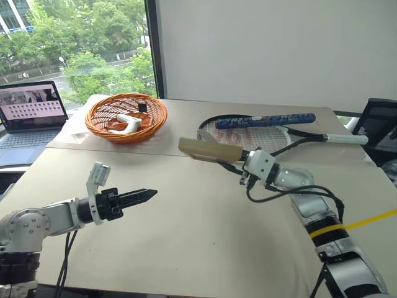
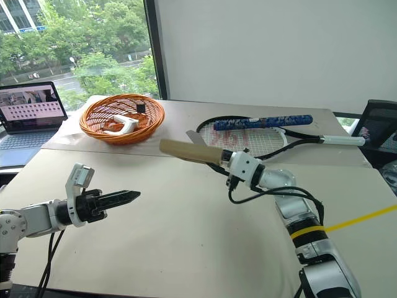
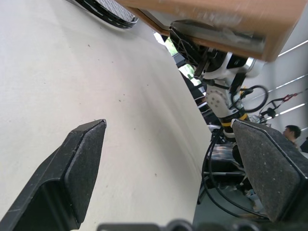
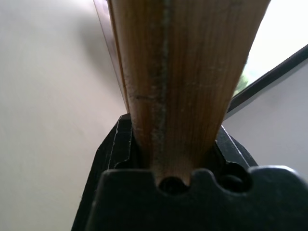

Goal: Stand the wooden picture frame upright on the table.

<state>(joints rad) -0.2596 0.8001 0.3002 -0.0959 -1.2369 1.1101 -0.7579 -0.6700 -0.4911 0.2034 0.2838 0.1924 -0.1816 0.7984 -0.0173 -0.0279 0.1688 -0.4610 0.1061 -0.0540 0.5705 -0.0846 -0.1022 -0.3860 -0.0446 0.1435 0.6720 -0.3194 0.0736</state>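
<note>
I count one wooden picture frame (image 1: pixel 209 149) clamped in my right gripper (image 1: pixel 240 161) and held above the table (image 1: pixel 186 236), my left gripper (image 1: pixel 139 197) spread wide and empty, one tennis racket (image 1: pixel 273 133), one basket (image 1: pixel 126 116).

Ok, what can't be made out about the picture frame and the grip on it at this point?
- Wooden picture frame: seen edge-on from the head, so its picture stays hidden.
- Right gripper: in the right wrist view the frame's wood covers the finger pads.
- Left gripper: open, holding nothing; frame cut off by the picture's top edge there.
</note>
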